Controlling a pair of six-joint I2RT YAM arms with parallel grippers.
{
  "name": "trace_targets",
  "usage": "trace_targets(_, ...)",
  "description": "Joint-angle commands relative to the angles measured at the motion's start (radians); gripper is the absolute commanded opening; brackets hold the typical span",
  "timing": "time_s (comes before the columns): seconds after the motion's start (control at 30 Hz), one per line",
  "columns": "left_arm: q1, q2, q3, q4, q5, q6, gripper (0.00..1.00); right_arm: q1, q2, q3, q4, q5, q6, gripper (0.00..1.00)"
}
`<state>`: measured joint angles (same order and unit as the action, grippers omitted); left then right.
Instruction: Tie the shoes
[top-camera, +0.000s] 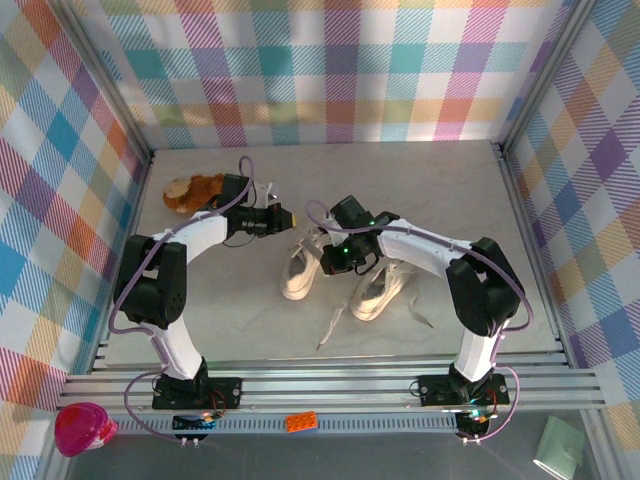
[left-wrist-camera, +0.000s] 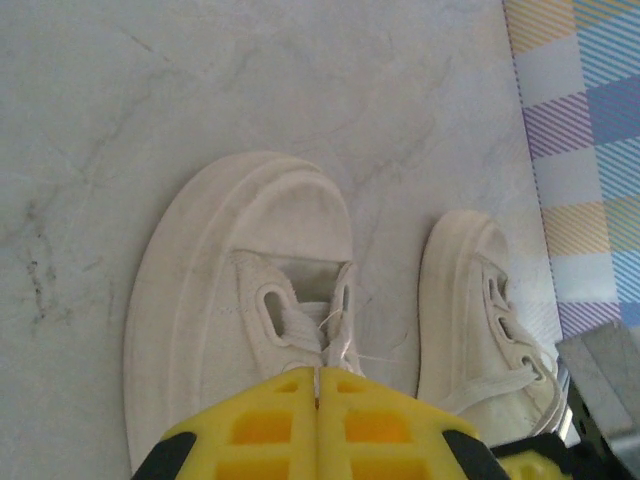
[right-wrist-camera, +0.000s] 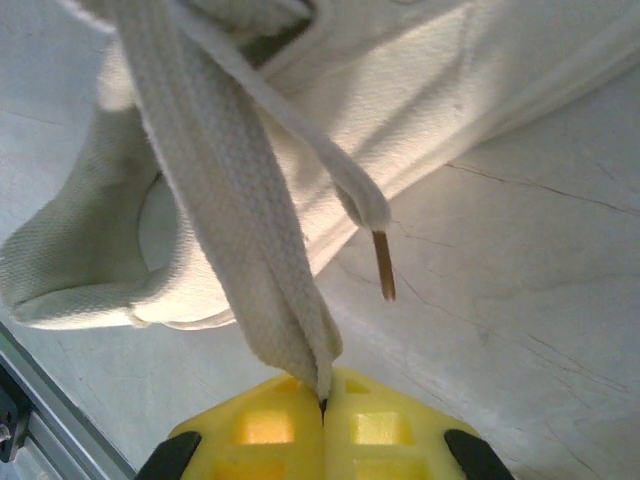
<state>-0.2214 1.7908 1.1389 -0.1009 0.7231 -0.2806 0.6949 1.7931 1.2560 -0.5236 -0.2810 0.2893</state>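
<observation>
Left fingers (left-wrist-camera: 262, 425) pinched shut on a lace strand (left-wrist-camera: 336, 345) by the shoe (left-wrist-camera: 200, 270), right fingers (right-wrist-camera: 262, 420) shut on the flat lace (right-wrist-camera: 240, 230); I judged crossing them came next, needing slack.

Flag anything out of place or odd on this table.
A brown plush toy lies at the far left of the table, unrelated to the shoes. Loose laces trail untied from one shoe toward the near edge. Otherwise nothing looks spilled or damaged.
</observation>
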Motion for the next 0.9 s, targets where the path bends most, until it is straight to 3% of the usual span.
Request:
trace_targets(0.0, 0.022, 0.0, -0.038, 0.071, -0.018, -0.026, 0.0, -0.019, 0.03, -0.022, -0.009, -0.055, -0.024, 0.0)
trace_targets(0.33, 0.088, -0.023, -0.105, 0.12, -0.019, -0.061, 0.0, -0.021, 0.082, -0.044, 0.042, -0.092, -0.008, 0.0)
trace_targets(0.87, 0.096, -0.018, -0.14, 0.112, -0.023, -0.046, 0.0, -0.06, 0.096, -0.098, 0.087, -0.034, 0.027, 0.0)
